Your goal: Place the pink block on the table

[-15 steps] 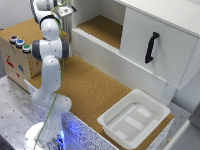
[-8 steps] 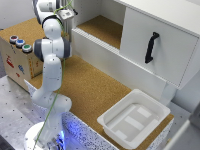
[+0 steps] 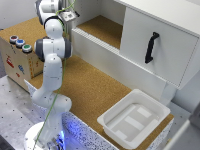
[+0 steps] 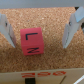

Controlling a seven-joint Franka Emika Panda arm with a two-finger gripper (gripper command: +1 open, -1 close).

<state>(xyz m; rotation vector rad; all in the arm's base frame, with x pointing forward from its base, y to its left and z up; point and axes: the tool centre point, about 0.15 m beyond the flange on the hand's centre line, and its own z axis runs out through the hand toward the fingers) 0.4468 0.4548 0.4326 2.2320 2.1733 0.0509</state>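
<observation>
The pink block (image 4: 31, 42), a cube with dark letters on it, rests on a brown cork surface in the wrist view. My gripper (image 4: 38, 46) is open, with one finger (image 4: 6, 31) on each side of the block and a gap to both. In the exterior view the gripper (image 3: 69, 16) is at the far end of the arm, by the end of the cabinet's cork shelf (image 3: 105, 27); the block is hidden there. The cork under the block is a raised surface, not the table (image 3: 95, 90).
A white tray (image 3: 132, 120) stands on the table near its front edge. A white cabinet door with a black handle (image 3: 151, 47) is at the exterior view's right. A wooden box with coloured buttons (image 3: 17, 55) is at its left. A white ledge (image 4: 45, 77) borders the cork.
The arm's upper end has shifted very slightly toward the exterior view's right. Nothing else has visibly moved.
</observation>
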